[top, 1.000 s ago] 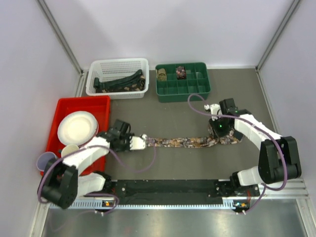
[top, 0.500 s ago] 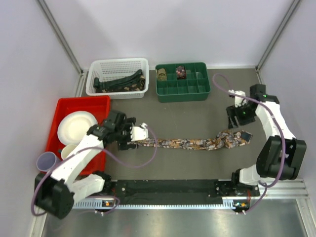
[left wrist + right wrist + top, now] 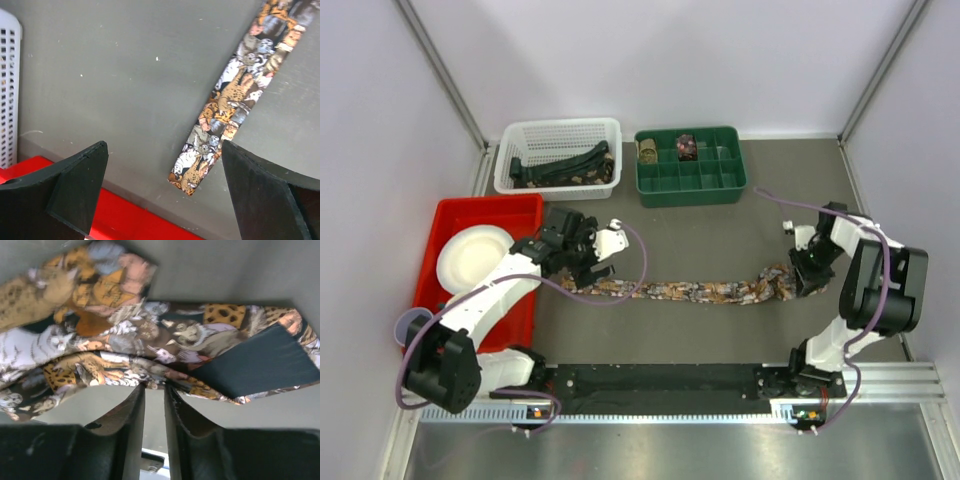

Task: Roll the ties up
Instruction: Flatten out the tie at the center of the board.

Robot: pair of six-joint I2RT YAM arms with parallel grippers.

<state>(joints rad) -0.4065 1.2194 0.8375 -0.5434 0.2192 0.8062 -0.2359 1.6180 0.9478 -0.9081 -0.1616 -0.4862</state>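
Grey tabletop (image 3: 700, 240); left end effector (image 3: 162, 150) spread, right end effector (image 3: 153, 387) near-closed at edge of tie (image 3: 690, 291), grip unclear

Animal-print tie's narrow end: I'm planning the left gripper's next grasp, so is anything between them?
Nothing visible does. The open left gripper hangs over the grey table, with the animal-print fabric tie lying just ahead. The red plastic tray lies beside, not between.

Left arm (image 3: 490, 300) stretches forward, left gripper (image 3: 164, 150) spread wide, right arm (image 3: 872, 272) bent tight, right gripper (image 3: 154, 386) angled down, fingers (image 3: 131, 415) nearly together.
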